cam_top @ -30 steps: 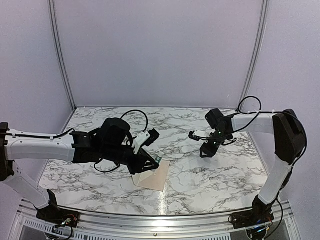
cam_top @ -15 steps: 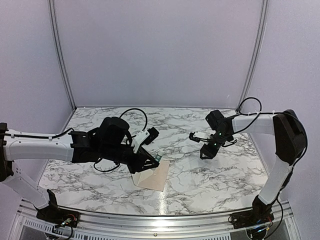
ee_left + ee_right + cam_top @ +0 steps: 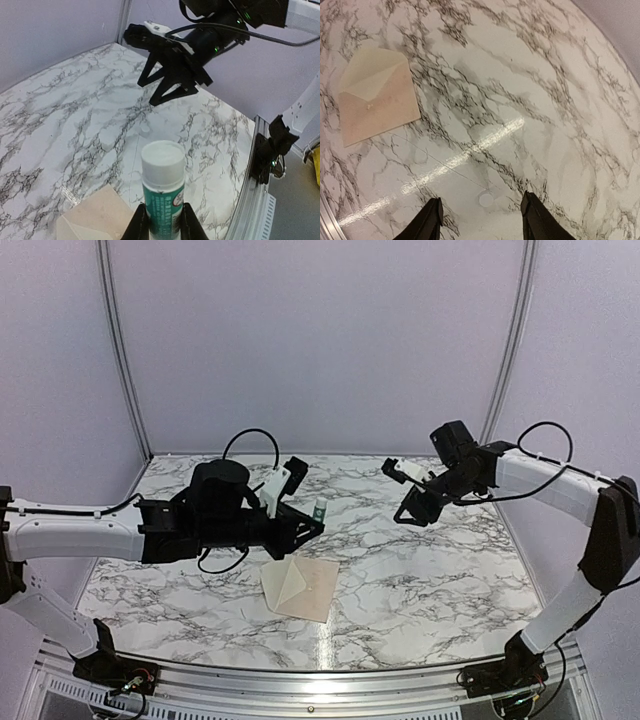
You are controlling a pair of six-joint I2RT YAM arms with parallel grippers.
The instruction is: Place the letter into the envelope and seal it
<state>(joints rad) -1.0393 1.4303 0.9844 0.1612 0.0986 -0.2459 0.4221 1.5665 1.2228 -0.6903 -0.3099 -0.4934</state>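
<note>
The envelope (image 3: 300,588) lies flat on the marble table near the front middle, its triangular cream flap open to the left. It also shows in the right wrist view (image 3: 377,95) and as a corner in the left wrist view (image 3: 95,220). No separate letter sheet shows; I cannot tell whether it is inside. My left gripper (image 3: 318,512) is shut on a green and white glue stick (image 3: 162,185), cap on, held in the air above and behind the envelope. My right gripper (image 3: 410,510) is open and empty, raised over the right part of the table (image 3: 481,215).
A metal rail (image 3: 320,680) runs along the table's near edge. Lilac walls close the back and sides. A small round mark (image 3: 486,199) sits on the table under my right gripper. The right arm (image 3: 200,35) reaches across the far side in the left wrist view.
My left gripper has risen further up and back with the glue stick. My right arm has risen and swung higher. The envelope has stayed put.
</note>
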